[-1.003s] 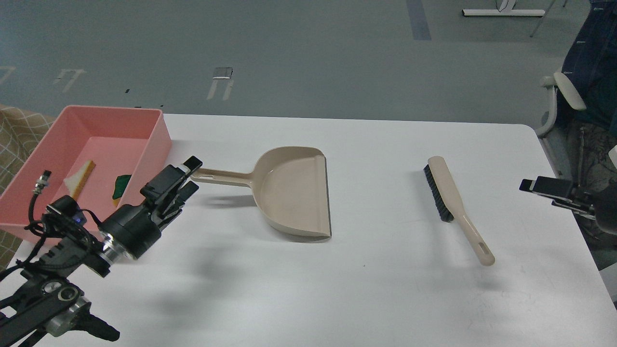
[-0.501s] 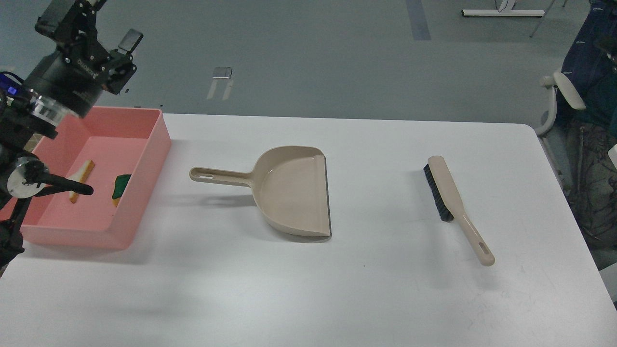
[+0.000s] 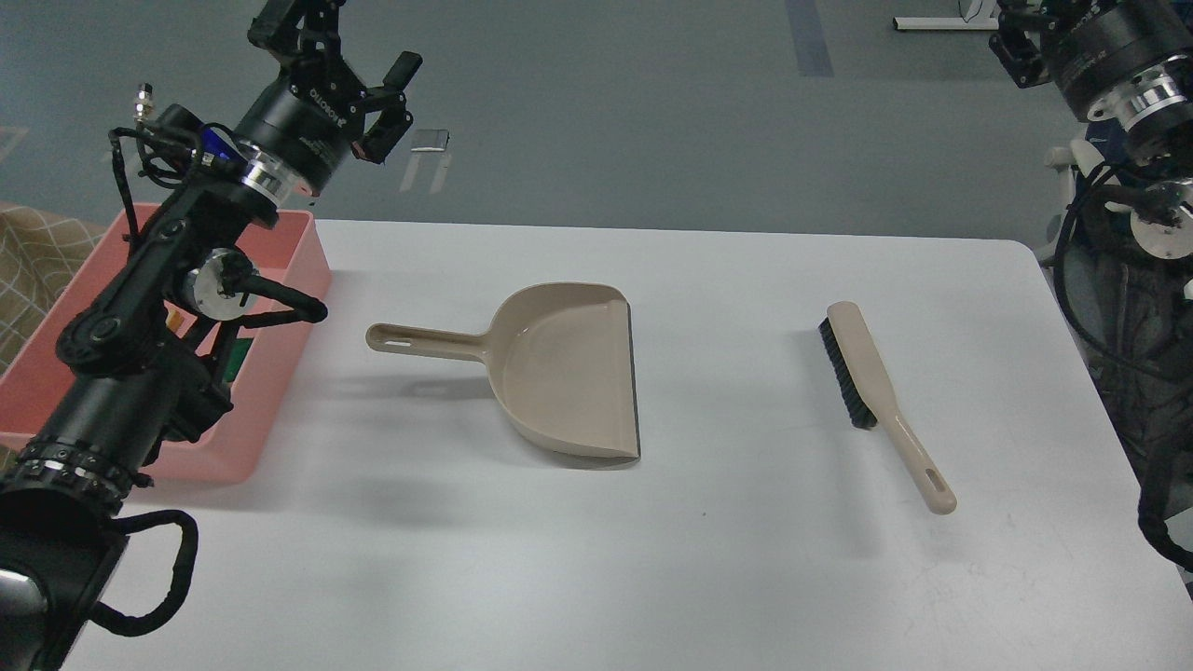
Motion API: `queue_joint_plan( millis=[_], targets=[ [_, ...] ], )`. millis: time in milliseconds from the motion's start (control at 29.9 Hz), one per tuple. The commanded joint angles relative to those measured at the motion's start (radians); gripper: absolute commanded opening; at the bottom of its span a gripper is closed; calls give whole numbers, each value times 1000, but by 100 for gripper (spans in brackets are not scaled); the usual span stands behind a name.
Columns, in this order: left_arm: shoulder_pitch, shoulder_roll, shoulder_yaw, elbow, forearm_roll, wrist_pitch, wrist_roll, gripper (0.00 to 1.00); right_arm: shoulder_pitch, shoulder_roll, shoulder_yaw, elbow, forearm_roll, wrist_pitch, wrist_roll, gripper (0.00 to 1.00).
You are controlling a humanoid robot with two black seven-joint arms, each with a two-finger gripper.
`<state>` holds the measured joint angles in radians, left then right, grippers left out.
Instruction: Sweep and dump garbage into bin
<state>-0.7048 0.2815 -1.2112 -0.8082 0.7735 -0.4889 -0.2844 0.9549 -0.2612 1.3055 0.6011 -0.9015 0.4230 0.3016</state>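
The pink bin (image 3: 280, 373) stands at the table's left edge, largely hidden behind my left arm. Of the garbage, only a sliver of the dark green side of the bent piece (image 3: 239, 360) shows inside the bin. The pale slice is hidden by the arm. My left gripper (image 3: 343, 39) is raised high above the bin's far right corner, open and empty. My right arm's wrist (image 3: 1114, 61) is at the top right. The right gripper's fingers run off the top edge, so its state is unclear.
The beige dustpan (image 3: 569, 368) lies empty mid-table, handle pointing left toward the bin. The beige brush with black bristles (image 3: 871, 387) lies to its right. A chair (image 3: 1072, 200) stands past the table's right edge.
My left arm has swung up from beside the dustpan handle, over the bin and then right. My right arm left the table's right edge and now shows raised at top right.
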Motion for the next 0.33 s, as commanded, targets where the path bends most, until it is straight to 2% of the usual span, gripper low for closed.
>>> queue_joint_plan(
  millis=[0,301],
  targets=[
    [-4,-54,21,49,-42,0,1,95,-10,51,-9,-26,124,10,5,97],
    [-16,-125,82,159,-65,0,2,96,-74,126,-15,-17,127,11,5,98]
  ],
)
